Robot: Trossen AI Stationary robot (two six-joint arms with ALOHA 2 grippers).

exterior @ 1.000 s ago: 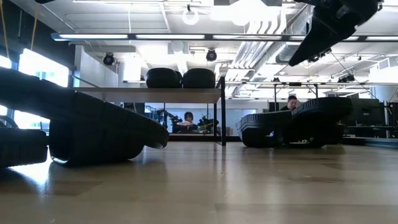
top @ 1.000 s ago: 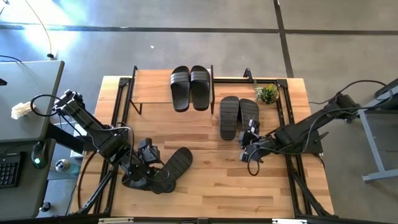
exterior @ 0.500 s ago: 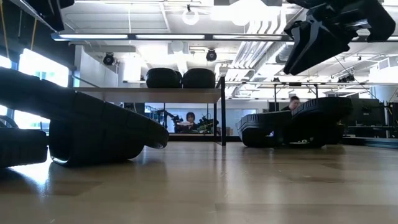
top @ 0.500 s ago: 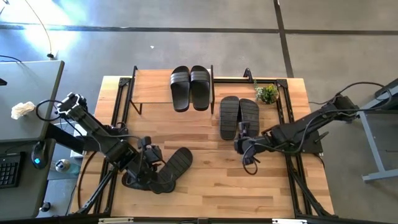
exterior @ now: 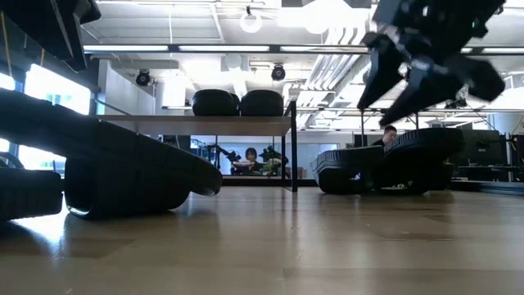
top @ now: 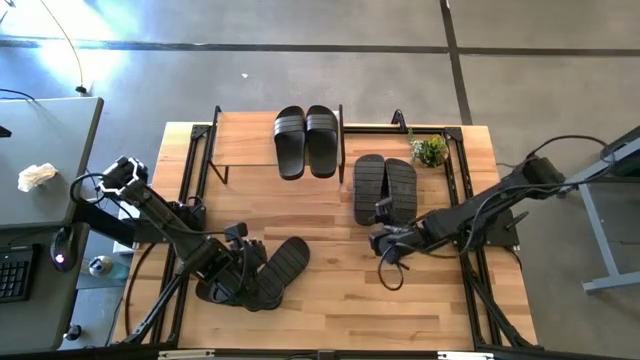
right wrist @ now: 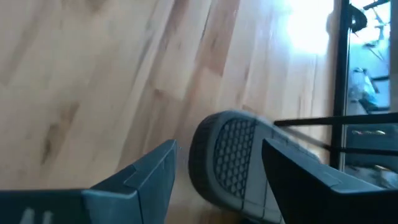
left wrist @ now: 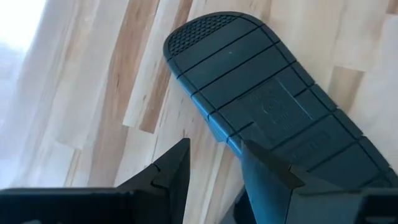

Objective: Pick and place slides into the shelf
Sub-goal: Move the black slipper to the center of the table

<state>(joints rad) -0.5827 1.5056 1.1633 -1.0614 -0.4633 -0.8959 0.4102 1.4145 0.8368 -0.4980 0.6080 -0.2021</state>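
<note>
The table (top: 330, 300) is seen whole only from above, with the shelf (top: 245, 140) at its far left part; a pair of slides (top: 307, 140) lies on the shelf's top board, straps up. From table height the same pair (exterior: 237, 102) is seen as two dark humps on the board, and people at desks are seen in the room beyond, which the high view does not give.

A second pair (top: 384, 188) lies sole up on the table just right of the shelf, beside a small green plant (top: 430, 150). A third pair (top: 262, 275) lies near the front left, one slide resting partly on the other; in the low view it fills the left foreground and hides what is behind it.

The left end effector (top: 232, 268) is placed over this third pair. Its fingers (left wrist: 168, 171) are seen apart in the wrist view, with the edge of the ridged sole (left wrist: 273, 106) between them; whether it is gripped cannot be told.

The right end effector (top: 382, 240) is held above bare table just in front of the second pair, fingers spread wide and empty, a slide's heel (right wrist: 233, 155) being framed between them. Compared with a second earlier, it is found farther left and its fingers wider apart.
</note>
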